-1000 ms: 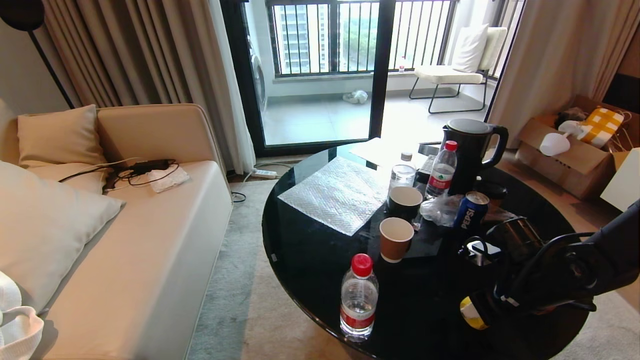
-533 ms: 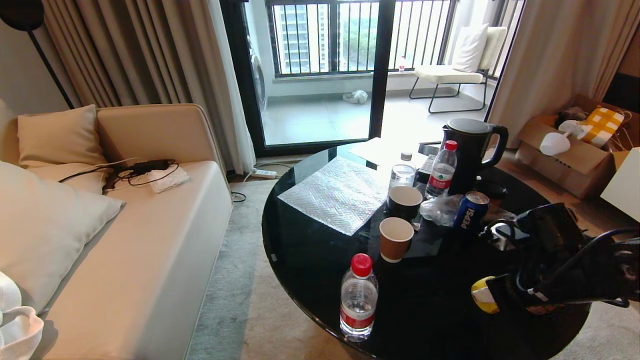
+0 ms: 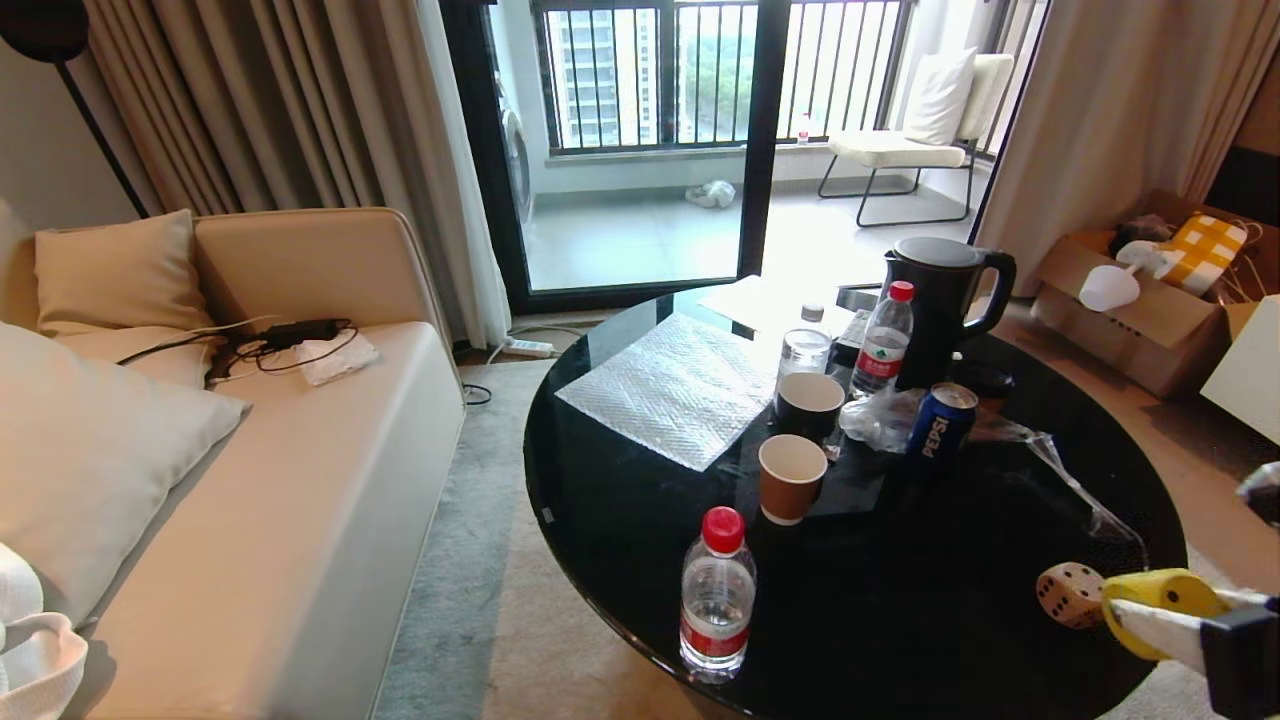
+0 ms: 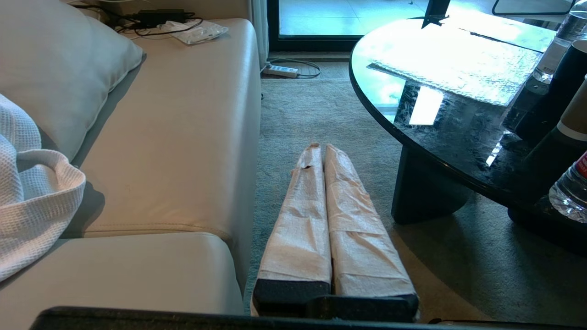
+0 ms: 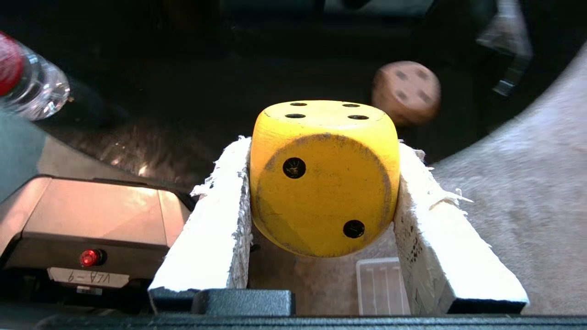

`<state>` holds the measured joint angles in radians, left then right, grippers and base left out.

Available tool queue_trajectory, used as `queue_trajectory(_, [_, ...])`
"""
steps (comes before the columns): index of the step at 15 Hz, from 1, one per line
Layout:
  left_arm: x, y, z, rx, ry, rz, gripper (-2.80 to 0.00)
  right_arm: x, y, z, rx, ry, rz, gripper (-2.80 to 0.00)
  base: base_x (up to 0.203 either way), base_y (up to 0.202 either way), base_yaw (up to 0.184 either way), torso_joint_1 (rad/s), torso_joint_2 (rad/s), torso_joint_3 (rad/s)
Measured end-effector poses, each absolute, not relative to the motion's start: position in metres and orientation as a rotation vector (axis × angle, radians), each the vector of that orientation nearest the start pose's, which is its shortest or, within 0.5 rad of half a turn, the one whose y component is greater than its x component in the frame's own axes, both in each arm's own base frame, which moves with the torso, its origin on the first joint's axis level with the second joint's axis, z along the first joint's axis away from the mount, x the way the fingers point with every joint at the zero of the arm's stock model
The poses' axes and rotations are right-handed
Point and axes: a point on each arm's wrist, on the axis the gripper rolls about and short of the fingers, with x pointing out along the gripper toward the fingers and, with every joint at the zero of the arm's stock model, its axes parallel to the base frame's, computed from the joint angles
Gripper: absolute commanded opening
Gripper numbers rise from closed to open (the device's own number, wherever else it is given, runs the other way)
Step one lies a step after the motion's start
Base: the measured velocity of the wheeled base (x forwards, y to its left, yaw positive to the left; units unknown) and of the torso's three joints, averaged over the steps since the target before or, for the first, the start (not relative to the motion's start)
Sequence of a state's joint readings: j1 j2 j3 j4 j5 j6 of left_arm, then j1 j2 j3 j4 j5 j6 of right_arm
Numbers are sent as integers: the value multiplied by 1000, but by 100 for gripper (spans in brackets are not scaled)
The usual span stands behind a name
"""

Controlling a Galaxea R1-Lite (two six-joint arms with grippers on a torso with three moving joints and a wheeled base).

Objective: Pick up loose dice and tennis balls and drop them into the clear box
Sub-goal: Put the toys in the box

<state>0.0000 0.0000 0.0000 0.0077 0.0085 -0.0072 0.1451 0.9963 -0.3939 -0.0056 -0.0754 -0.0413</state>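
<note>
Head view first, working from left to right: at the far left stands the sofa with its cushions; our left gripper, seen only in the left wrist view, hangs high over the carpet between the sofa and the round black table, its two wrapped fingers pressed together on nothing; it is parked. On the table we pass a water bottle at the near edge, two paper cups, a cola can and a black kettle at the far side.

At the near right edge a tan die sits on the table top; a second ago our right arm hid that spot, so the die has come into sight only because the arm has swung out to the right. Our right gripper is now at the right edge of the picture, just beside the tan die and clear of the table's middle, and its padded fingers pinch the yellow die from both sides; the die is lifted off the table.

We judge from this that the pick of the yellow die is done and the carry has begun. A pale ribbed plastic piece shows on the floor below the gripper; we cannot tell whether it is the clear box. The tan die waits as a later pick; no tennis ball is in sight.
</note>
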Motion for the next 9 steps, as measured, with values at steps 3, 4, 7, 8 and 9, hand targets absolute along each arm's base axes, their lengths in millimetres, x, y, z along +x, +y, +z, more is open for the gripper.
queue_trajectory(3, [-23, 0, 75, -8, 8, 9, -280, 45, 4, 147, -81, 474, 39, -280, 0, 0, 0, 0, 0, 0])
queue_trajectory(4, [-23, 0, 75, -7, 7, 9, -280, 29, 1, 139, -60, 441, 23, -280, 0, 0, 0, 0, 0, 0])
queue_trajectory(7, [-23, 0, 75, -7, 7, 9, -280, 1, -2, 108, 7, 397, -47, -280, 0, 0, 0, 0, 0, 0])
queue_trajectory(8, [-23, 0, 75, -7, 8, 9, -280, -3, -2, 103, 17, 373, -60, -280, 0, 0, 0, 0, 0, 0])
queue_trajectory(9, [-23, 0, 75, -7, 8, 9, -280, -7, -2, 101, 26, 350, -62, -280, 0, 0, 0, 0, 0, 0])
